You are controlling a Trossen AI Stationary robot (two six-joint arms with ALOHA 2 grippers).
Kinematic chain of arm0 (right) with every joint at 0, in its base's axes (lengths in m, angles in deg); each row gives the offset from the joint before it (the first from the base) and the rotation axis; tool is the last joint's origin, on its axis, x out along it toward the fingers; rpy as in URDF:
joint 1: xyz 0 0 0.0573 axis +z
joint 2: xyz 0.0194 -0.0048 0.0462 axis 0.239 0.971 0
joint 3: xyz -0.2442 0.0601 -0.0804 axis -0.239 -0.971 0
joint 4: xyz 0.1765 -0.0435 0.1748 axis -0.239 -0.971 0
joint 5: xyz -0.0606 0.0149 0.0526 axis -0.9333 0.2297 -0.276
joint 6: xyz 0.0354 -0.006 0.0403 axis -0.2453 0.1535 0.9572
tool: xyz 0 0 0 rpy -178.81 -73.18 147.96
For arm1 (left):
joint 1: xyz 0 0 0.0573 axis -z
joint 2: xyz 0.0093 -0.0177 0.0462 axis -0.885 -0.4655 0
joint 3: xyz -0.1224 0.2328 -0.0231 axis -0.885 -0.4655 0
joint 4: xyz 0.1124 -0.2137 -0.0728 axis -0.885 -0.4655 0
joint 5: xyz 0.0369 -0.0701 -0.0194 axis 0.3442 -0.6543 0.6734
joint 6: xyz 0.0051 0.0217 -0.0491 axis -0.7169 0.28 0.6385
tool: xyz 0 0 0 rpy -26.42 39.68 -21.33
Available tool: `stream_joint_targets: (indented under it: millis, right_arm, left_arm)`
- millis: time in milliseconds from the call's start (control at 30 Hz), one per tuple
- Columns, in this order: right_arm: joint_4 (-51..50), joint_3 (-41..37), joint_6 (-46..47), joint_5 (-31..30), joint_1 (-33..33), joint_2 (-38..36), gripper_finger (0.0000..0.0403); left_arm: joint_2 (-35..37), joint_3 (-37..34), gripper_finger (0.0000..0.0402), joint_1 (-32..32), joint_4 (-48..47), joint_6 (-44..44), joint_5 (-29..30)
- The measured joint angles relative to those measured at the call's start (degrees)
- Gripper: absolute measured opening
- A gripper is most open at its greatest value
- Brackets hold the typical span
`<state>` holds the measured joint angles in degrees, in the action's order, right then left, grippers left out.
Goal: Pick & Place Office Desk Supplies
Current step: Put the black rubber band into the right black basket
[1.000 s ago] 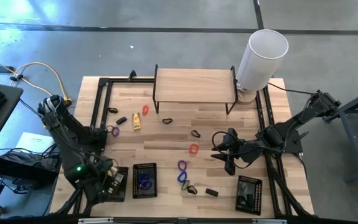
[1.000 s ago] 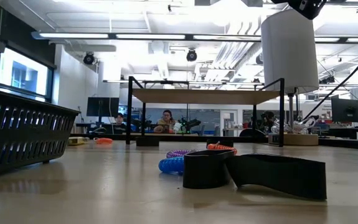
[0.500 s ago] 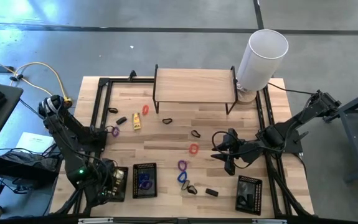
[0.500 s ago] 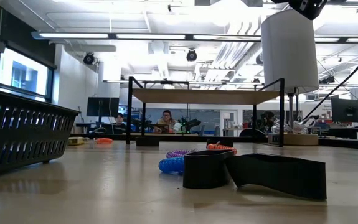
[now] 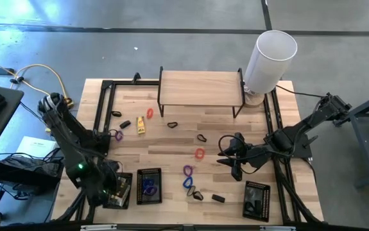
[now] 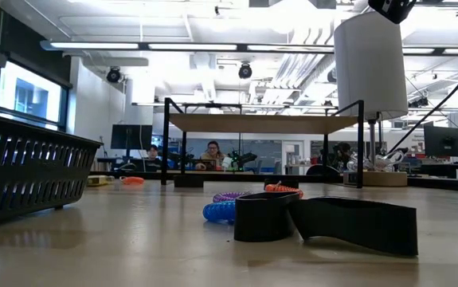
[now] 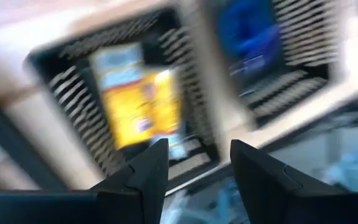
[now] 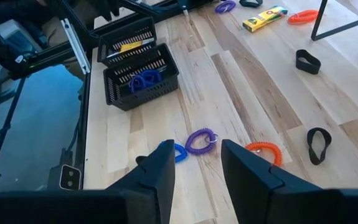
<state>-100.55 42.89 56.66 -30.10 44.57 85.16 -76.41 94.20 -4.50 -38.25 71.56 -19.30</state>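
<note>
At about eight o'clock on the table, the left gripper (image 7: 193,163) hangs over the leftmost mesh tray (image 5: 117,190), fingers now spread apart and empty — they have opened over the last second. A yellow packet (image 7: 141,99) lies in that tray below, so this drop looks done. Next along, a second tray (image 5: 149,185) holds blue loops (image 8: 142,79). Toward four o'clock the right gripper (image 8: 196,163) waits, fingers parted on nothing, above loose purple loop (image 8: 200,140) and orange loop (image 8: 264,151) — plenty left.
</note>
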Motion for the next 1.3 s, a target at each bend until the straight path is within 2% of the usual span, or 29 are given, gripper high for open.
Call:
stream_joint_targets:
  millis: [167,333,500,667,833,1067,1133,1300]
  right_arm:
    - [0.0,0.0,-0.1,0.4,0.0,0.0,0.0119]
    - [-0.8,0.0,-0.1,1.5,0.0,0.0,0.0119]
    - [-0.8,0.0,0.1,1.4,0.0,0.0,0.0119]
    - [-0.9,0.0,0.3,1.5,0.0,0.0,0.0119]
    - [-1.0,0.0,0.0,1.4,0.0,0.0,0.0119]
    - [-2.1,0.0,0.3,1.3,0.0,0.0,0.0119]
    - [-2.1,0.0,0.3,1.1,0.0,0.0,0.0119]
    - [-2.0,0.0,-0.1,-0.6,0.0,0.0,0.0119]
  left_arm:
    - [8.1,0.1,0.0166,0.0,-2.4,-3.0,13.8]
    - [14.1,0.1,0.0166,-1.5,-12.1,-3.5,21.8]
    - [17.2,0.1,0.0166,-7.4,-21.2,-6.6,28.5]
    - [17.2,0.1,0.0166,-15.4,-22.1,-15.8,34.8]
    - [15.8,0.1,0.0166,-22.6,-20.9,-23.7,35.3]
    - [12.4,0.1,0.0166,-31.3,-20.8,-27.8,33.8]
    - [11.9,0.1,0.0166,-35.1,-20.8,-29.5,30.1]
    - [11.7,0.1,0.0166,-47.8,-21.5,-38.9,15.9]
